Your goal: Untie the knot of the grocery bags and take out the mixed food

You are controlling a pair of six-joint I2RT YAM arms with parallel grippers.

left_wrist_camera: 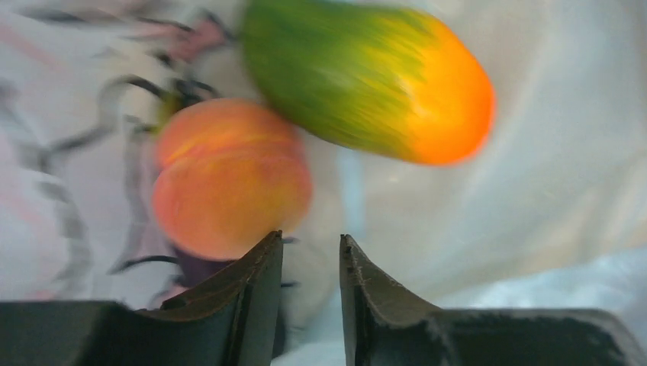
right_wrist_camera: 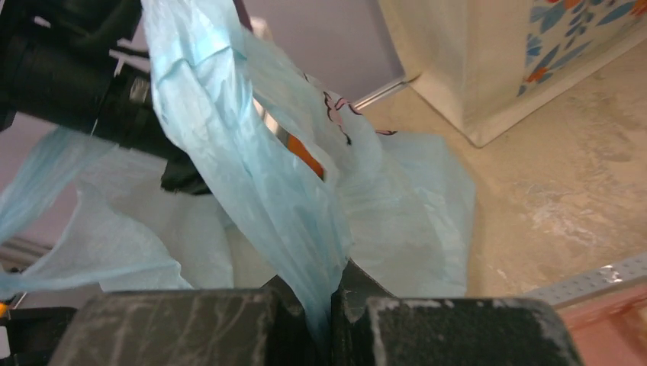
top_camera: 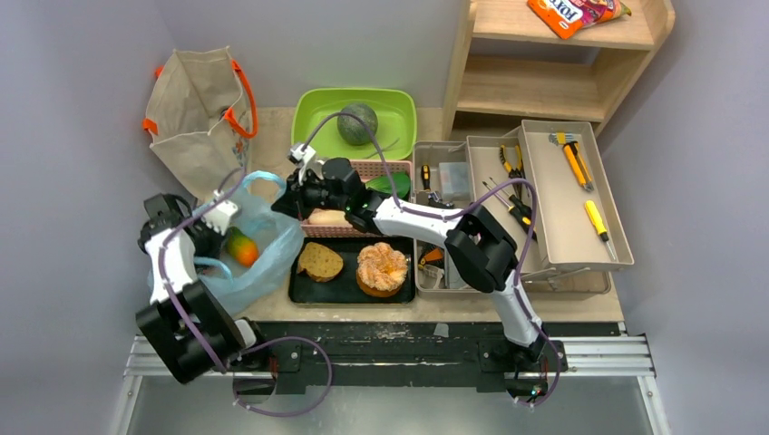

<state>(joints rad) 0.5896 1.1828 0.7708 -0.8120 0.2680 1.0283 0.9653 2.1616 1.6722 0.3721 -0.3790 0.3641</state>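
- A pale stone-look counter point(top_camera: 272, 145) sits between plain grey walls, with a wooden shelf point(top_camera: 544, 91) at back right.
- An orange snack packet point(top_camera: 571, 11) on the shelf has white lettering, cut off and unreadable.
- The light-blue bag point(top_camera: 272, 249) at the counter's near left holds a peach point(left_wrist_camera: 229, 175) and a green-and-orange fruit point(left_wrist_camera: 366, 76).
- The right jaws are clamped on the bag's film; the left jaws are slightly apart, empty, near the fruit.
- The canvas tote point(top_camera: 195, 100) stands at back left.

The plastic bag point(right_wrist_camera: 252, 191) is thin, crinkly, translucent; the tote point(top_camera: 195, 109) is matt cloth; the shelf point(top_camera: 544, 86) is bare wood.
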